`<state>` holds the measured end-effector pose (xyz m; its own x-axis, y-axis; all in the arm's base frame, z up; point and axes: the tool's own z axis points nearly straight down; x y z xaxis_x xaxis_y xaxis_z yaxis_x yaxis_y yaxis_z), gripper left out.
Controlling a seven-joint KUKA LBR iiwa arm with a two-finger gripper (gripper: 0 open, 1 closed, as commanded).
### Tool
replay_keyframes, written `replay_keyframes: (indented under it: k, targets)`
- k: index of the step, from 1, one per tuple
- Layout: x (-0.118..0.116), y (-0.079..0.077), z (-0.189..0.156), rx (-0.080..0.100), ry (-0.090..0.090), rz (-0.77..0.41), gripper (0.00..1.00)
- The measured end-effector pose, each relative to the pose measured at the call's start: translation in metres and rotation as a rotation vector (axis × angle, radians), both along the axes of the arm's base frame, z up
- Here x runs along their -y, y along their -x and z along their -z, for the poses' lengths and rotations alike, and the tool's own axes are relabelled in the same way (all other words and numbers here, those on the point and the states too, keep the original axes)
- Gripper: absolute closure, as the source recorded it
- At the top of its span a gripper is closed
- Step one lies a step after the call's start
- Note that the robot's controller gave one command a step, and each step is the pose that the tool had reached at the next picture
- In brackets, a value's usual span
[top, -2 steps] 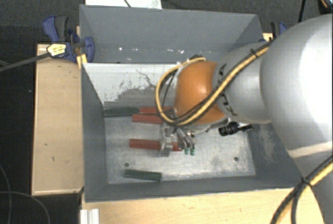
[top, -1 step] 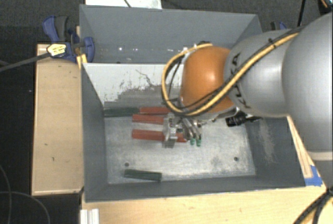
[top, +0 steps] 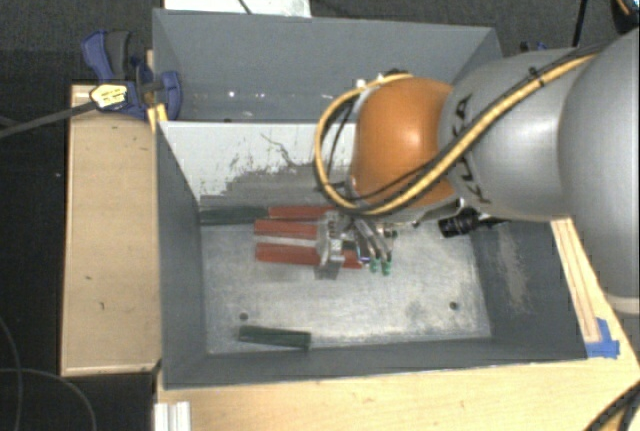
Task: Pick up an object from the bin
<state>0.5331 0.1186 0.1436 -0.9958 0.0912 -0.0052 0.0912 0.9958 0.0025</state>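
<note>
Three red bars [top: 283, 254] lie side by side mid-floor in the grey bin [top: 180, 249], and we've got the jaws low over their right ends, beneath the arm's orange cover [top: 395, 139]. Apart or together? We cannot tell. One dark stick [top: 232, 215] lies just left of the bars, another [top: 274, 338] by the front wall.

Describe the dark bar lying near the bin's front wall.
The dark bar is a slim, straight stick, matte dark grey-green, seemingly whole. It lies flat on the bin's floor, left of centre, nearly parallel to the front wall. Only the floor touches it; the gripper stands apart from it, above three reddish bars.
</note>
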Motion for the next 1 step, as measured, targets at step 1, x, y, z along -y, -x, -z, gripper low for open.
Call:
replay_keyframes:
  k: [1]
  targets:
    - [-0.0003,-0.0015,-0.0341,0.001,0.000,0.001,1.00]
